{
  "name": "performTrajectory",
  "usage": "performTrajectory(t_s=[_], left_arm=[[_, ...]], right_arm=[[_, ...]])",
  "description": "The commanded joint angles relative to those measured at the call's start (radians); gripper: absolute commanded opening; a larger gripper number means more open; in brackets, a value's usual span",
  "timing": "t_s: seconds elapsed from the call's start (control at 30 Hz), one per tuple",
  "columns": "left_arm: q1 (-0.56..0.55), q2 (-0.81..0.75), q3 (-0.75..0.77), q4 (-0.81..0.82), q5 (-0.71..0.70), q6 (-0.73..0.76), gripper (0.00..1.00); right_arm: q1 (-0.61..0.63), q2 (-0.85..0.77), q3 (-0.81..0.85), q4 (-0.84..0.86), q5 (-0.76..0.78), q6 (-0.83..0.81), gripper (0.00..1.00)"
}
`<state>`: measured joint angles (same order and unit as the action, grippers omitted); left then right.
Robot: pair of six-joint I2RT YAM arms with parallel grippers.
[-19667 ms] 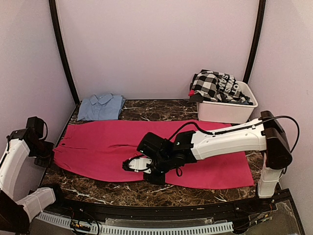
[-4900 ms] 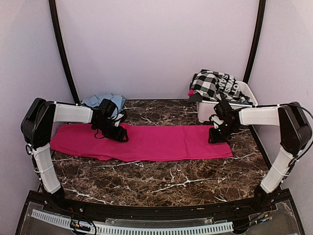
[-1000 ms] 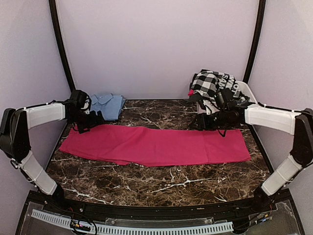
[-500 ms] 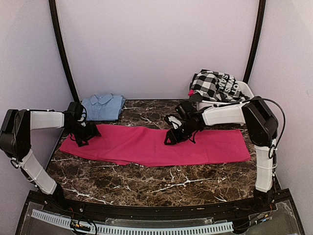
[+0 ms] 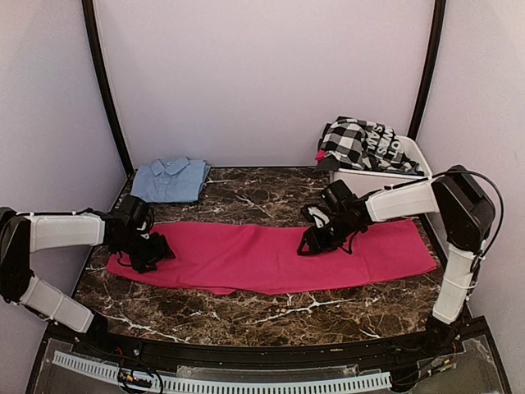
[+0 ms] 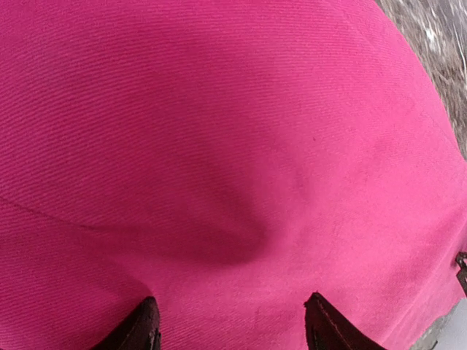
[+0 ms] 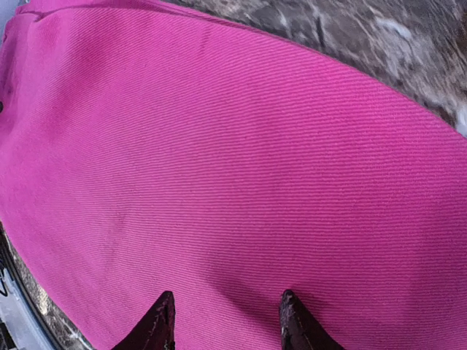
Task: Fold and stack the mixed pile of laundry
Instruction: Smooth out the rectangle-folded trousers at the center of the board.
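Note:
A long magenta-pink cloth [image 5: 246,256] lies flat as a strip across the marble table [image 5: 246,316]. My left gripper [image 5: 152,251] rests low on its left end. In the left wrist view the cloth [image 6: 219,146] fills the picture, and the left gripper [image 6: 233,329] is open with its dark fingertips [image 6: 143,328] on the fabric. My right gripper [image 5: 315,243] sits on the cloth right of centre. It [image 7: 225,322] is open too, tips spread on the ribbed pink cloth [image 7: 233,160]. A folded light-blue shirt [image 5: 170,179] lies at the back left. The black-and-white checked garment [image 5: 365,144] is heaped in the tub.
A white plastic tub [image 5: 377,187] stands at the back right, just behind the cloth's right end. Black frame posts [image 5: 105,90] rise at both back corners against pale walls. Bare marble shows in front of the cloth and between the shirt and the tub.
The pink cloth has slid toward the near edge. My left gripper came forward from beside the blue shirt. My right gripper moved from near the tub to the cloth's middle. The left jaws have narrowed.

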<state>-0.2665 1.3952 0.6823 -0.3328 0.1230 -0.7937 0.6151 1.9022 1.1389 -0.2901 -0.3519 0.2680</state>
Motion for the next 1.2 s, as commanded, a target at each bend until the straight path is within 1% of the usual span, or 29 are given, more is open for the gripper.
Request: performTrajectory(t_s=[0.0, 0.07, 0.1, 0.17, 0.2, 0.23, 0.27, 0.37, 0.43, 0.5, 0.6, 0.83, 1.0, 1.17], left_arm=[[-0.031, -0.119, -0.042, -0.087, -0.003, -0.043, 0.67], [-0.027, -0.175, -0.005, -0.108, -0.042, 0.013, 0.7], [-0.022, -0.198, 0.039, -0.121, -0.06, 0.032, 0.72], [0.025, -0.204, 0.113, -0.142, -0.082, 0.092, 0.74], [0.083, -0.199, 0.15, -0.14, -0.05, 0.126, 0.74], [0.116, -0.179, 0.167, -0.13, -0.02, 0.138, 0.74], [0.174, -0.154, 0.197, -0.109, 0.033, 0.159, 0.74], [0.23, -0.09, 0.257, -0.09, 0.06, 0.194, 0.75], [0.258, -0.044, 0.296, -0.102, 0.04, 0.179, 0.75], [0.318, -0.005, 0.309, -0.092, 0.037, 0.136, 0.74], [0.384, 0.048, 0.299, -0.064, 0.041, 0.086, 0.72], [0.401, 0.185, 0.363, -0.047, 0.001, 0.056, 0.68], [0.401, 0.259, 0.392, -0.064, -0.032, 0.05, 0.61], [0.401, 0.285, 0.405, -0.071, -0.088, 0.041, 0.59]], right_arm=[[-0.02, -0.063, -0.11, -0.079, -0.046, 0.074, 0.46], [-0.019, -0.098, -0.095, -0.076, -0.043, 0.043, 0.46], [-0.018, -0.107, -0.073, -0.076, -0.04, 0.008, 0.45], [-0.018, -0.109, -0.001, -0.077, -0.04, -0.035, 0.45], [-0.014, -0.101, 0.044, -0.08, -0.046, -0.056, 0.45], [-0.011, -0.087, 0.096, -0.084, -0.048, -0.074, 0.45], [-0.001, -0.072, 0.145, -0.09, -0.052, -0.093, 0.45], [0.031, 0.004, 0.32, -0.118, -0.061, -0.155, 0.46], [0.053, 0.07, 0.437, -0.15, -0.065, -0.197, 0.48], [0.076, 0.147, 0.556, -0.169, -0.06, -0.228, 0.48], [0.107, 0.232, 0.66, -0.173, -0.063, -0.261, 0.49], [0.144, 0.407, 0.823, -0.207, -0.065, -0.338, 0.49], [0.149, 0.471, 0.862, -0.215, -0.076, -0.353, 0.49], [0.153, 0.502, 0.883, -0.23, -0.103, -0.372, 0.49]])
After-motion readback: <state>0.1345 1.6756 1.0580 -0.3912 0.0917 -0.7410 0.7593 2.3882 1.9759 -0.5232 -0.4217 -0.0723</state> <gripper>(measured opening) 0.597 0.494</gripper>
